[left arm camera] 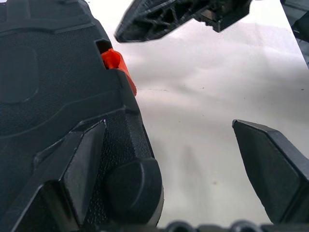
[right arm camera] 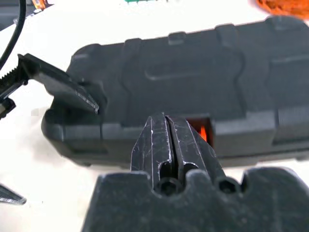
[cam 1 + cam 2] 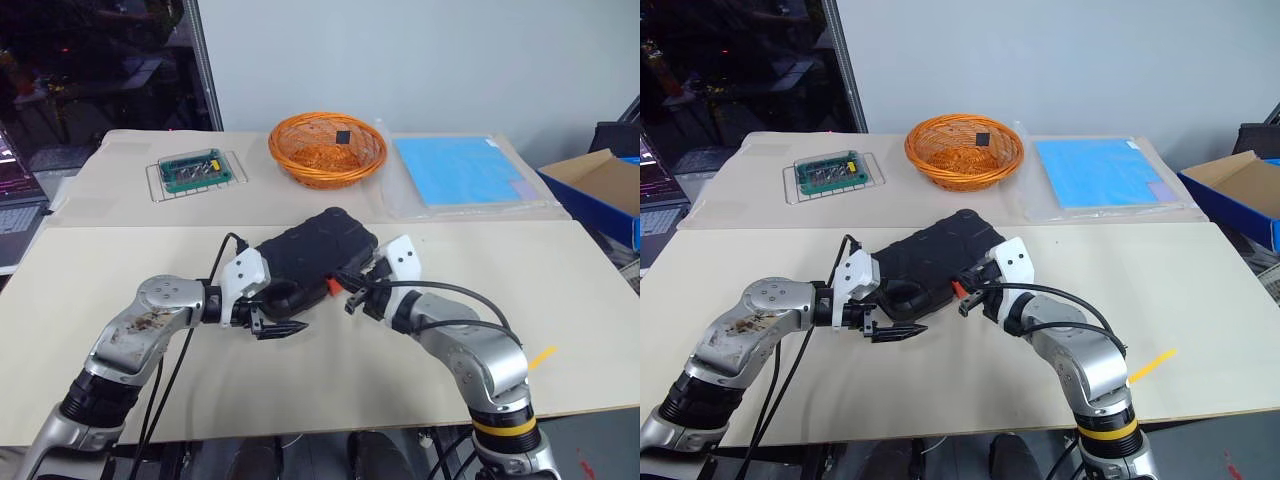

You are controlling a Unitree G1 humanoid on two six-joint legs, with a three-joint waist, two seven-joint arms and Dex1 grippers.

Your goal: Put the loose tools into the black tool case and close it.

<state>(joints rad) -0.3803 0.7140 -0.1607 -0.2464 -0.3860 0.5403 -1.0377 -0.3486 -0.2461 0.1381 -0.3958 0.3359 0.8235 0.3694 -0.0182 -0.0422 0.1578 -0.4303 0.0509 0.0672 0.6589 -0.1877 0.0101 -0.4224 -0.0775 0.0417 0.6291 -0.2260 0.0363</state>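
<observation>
Up close, right end effector pinched at orange latch

A lab or test room: a paper-covered worktop against a plain pale wall, a metal frame post at upper left, and an open cardboard box at the right edge.

black tool case contents hidden under shut lid, blue box cut off
</observation>
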